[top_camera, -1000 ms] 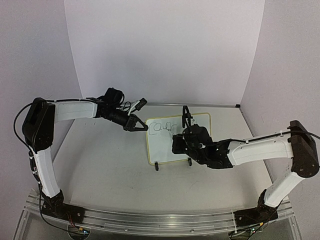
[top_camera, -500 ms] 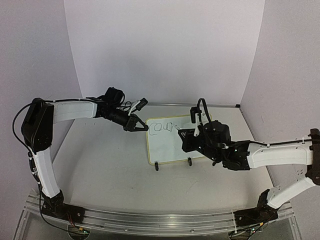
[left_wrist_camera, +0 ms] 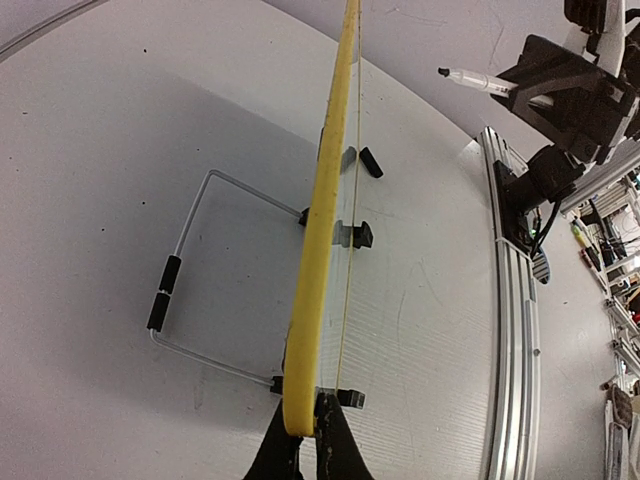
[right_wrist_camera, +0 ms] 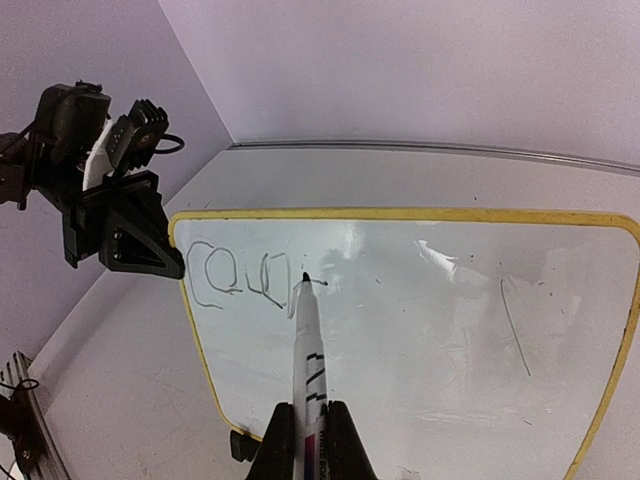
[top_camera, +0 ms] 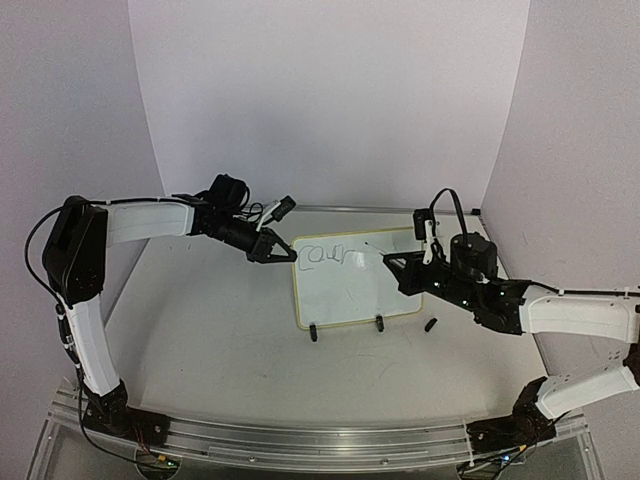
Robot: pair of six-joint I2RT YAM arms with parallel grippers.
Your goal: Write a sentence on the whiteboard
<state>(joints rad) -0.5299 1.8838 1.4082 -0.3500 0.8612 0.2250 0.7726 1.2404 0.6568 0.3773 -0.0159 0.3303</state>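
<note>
The whiteboard (top_camera: 356, 285) stands tilted on its two black clip feet (top_camera: 313, 334) mid-table. My left gripper (top_camera: 284, 253) is shut on its upper left corner; in the left wrist view my jaws (left_wrist_camera: 308, 437) pinch the yellow rim (left_wrist_camera: 322, 220). My right gripper (top_camera: 412, 266) is shut on a white marker (right_wrist_camera: 309, 345), uncapped, pointing at the board. The sentence (right_wrist_camera: 244, 280) is a few dark letters reading roughly "cour" at the board's top left (top_camera: 328, 256). The marker tip (left_wrist_camera: 441, 72) stands a little off the board face in the left wrist view.
A black marker cap (top_camera: 431, 324) lies on the table right of the board's front edge. A wire stand (left_wrist_camera: 197, 280) props the board from behind. A thin stray stroke (right_wrist_camera: 514, 322) marks the board's right half. White walls close the back and sides.
My right arm has swung right and back, off the front of the board, and the marker has drawn away from the letters. The cap now shows. The left arm has not moved.
</note>
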